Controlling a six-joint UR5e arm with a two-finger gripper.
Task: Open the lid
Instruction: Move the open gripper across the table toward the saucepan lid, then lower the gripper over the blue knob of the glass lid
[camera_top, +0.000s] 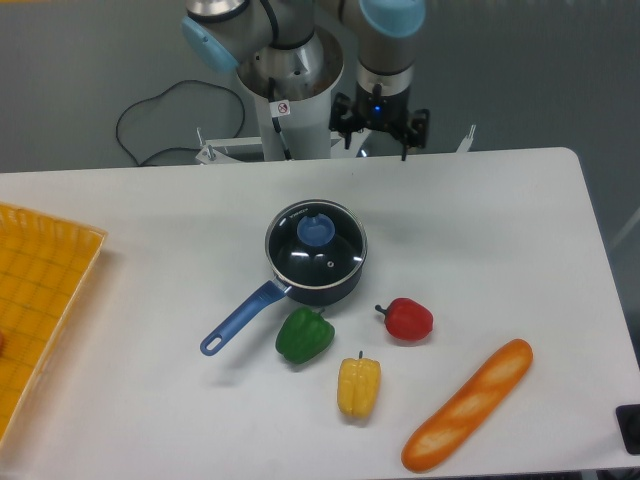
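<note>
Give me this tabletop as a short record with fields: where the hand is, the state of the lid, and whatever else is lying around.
hand: empty, fingers spread, above the table's far edge, apart from the pan
lid: seated on the saucepan, blue knob up
saucepan handle: points toward the front left
green pepper: just in front of the pan
red pepper: right of the green one
yellow pepper: nearest the front
baguette: front right, lying diagonally
yellow tray: left edge of the table
task state: not started

arm reaching down at the back, claw (377, 137) spread open, holding nothing
</note>
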